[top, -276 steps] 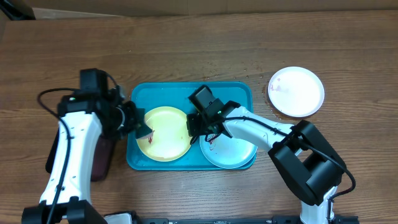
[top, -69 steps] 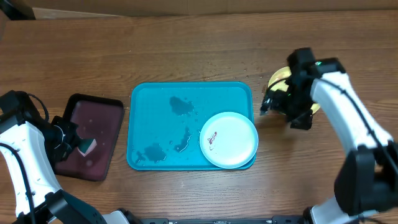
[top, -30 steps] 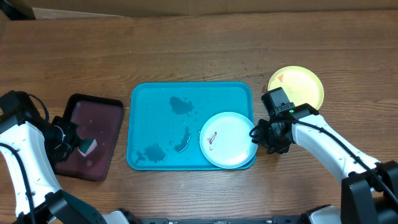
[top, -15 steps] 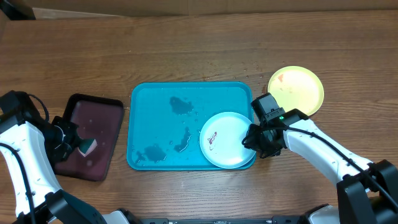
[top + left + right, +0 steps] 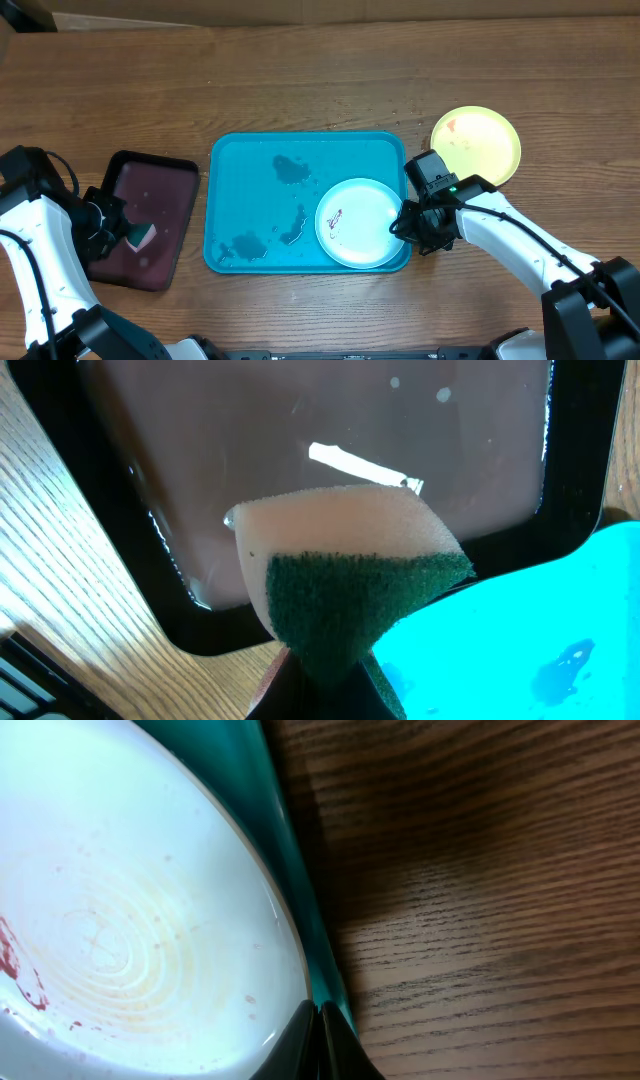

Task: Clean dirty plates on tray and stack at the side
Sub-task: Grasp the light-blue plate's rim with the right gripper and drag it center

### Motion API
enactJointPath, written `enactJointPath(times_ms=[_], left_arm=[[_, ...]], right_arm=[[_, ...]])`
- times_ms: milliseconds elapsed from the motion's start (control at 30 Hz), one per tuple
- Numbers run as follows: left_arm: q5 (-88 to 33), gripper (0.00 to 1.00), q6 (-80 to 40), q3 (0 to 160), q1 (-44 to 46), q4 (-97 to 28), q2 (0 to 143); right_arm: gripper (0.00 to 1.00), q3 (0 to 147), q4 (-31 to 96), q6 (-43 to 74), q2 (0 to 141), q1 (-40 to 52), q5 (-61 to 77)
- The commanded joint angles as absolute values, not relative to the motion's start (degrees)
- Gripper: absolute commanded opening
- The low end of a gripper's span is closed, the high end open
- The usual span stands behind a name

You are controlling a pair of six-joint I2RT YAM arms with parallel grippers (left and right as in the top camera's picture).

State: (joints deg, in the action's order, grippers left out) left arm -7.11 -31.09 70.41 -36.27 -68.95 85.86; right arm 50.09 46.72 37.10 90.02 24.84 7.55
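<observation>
L side: L gripper (image 5: pixel 118 230) hangs over a small dark maroon rectangular tray w/ black rim (image 5: pixel 162 196), near its left edge. Fingers clamped on a sponge, pale foam top w/ green scrub face (image 5: pixel 141 237). L wrist cam: sponge (image 5: pixel 350 560) folded to a wedge, green side twd cam, L gripper (image 5: pixel 322 678) pinching it from below. Maroon tray floor (image 5: pixel 300 420) looks wet, beads along the rim.

Centre: large turquoise-blue rectangular plastic tray, rounded corners, raised rim (image 5: pixel 250 150), just beside the maroon one on a brown wood-grain table (image 5: pixel 300 70). Dark wet patches on its floor, at back-centre and front-left.

Centre-R: round white plastic plate w/ pale teal rim (image 5: pixel 360 225) lies in the blue tray's front-R corner, its front edge riding over the tray rim. Small red smear L of its middle. R wrist cam: plate (image 5: pixel 130 910) shows faint orange rings, red flecks at L edge.

R gripper (image 5: pixel 404 228) at the plate's R edge. Wrist cam: R gripper (image 5: pixel 320 1035) tips drawn to a thin line, plate rim running beside them.

Far R: round yellow-green plastic plate (image 5: pixel 478 148) on the table, apart from the blue tray, small red mark near its back-L edge.
</observation>
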Motion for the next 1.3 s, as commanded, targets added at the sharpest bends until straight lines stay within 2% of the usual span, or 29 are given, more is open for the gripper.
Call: enactJointPath(times_ms=[0,333,433,467,567,700,1267], left_arm=[[-7.57,0.04,-29.93,69.89,-36.34,-68.95,86.17],[-7.55,0.04,-29.91,69.89,-36.34,-68.93,86.17],[-7.57,0.04,-29.76,69.89,-36.34,-68.95,86.17],[-7.6,0.04,-29.78,69.89,-36.34,-68.95,86.17],[-7.64,0.04,-29.78,69.89,-36.34,-68.95,86.17],[-8.62,0.04,-29.74,69.89,-36.34,-68.82,86.17],[-8.62,0.04,-29.56,69.89,-36.34,-68.69,86.17]], right_arm=[[0.04,51.68,46.83,35.38,90.19,24.91,7.2],[0.04,52.69,45.45,35.05,90.63,28.18,9.85],[0.3,52.66,46.63,37.23,91.07,29.61,5.8],[0.35,52.66,47.29,37.71,91.07,29.63,5.39],[0.39,52.66,49.78,38.06,91.07,29.61,5.56],[0.39,52.66,52.05,39.29,91.07,29.63,6.07],[0.39,49.82,46.02,43.55,92.73,29.63,9.89]])
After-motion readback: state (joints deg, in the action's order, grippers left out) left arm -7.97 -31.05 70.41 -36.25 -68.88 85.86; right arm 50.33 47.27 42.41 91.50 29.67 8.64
